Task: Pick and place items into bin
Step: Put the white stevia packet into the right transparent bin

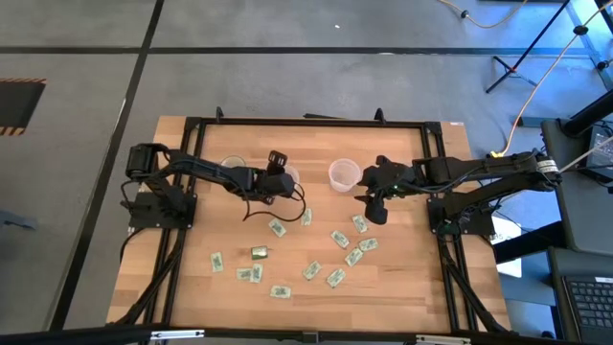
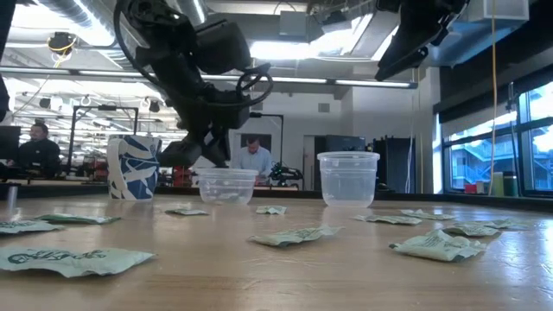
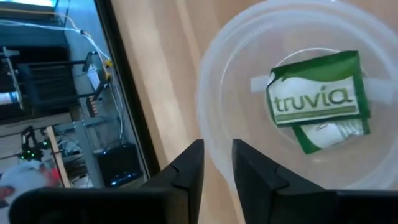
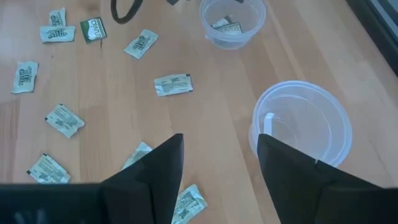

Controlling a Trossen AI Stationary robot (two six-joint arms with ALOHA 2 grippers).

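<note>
Many small pale-green-and-white packets (image 1: 340,238) lie flat on the wooden table, mostly in its near half, with one olive-gold packet (image 1: 260,252) among them. My left gripper (image 3: 217,158) hangs over a low clear cup (image 3: 211,93), its fingers a narrow gap apart and empty. Two packets (image 3: 317,99) lie on that cup's bottom. My right gripper (image 4: 221,162) is open and empty, raised above the table beside a taller clear cup (image 4: 301,124), over loose packets (image 4: 140,155). In the high view the left gripper (image 1: 283,177) and the right gripper (image 1: 375,213) flank this taller cup (image 1: 344,174).
A blue-and-white mug (image 2: 132,167) stands on the table to the left of the low cup (image 2: 226,184). A black frame (image 1: 306,123) borders the table. Bare wood lies between the packets. People sit in the room beyond the table.
</note>
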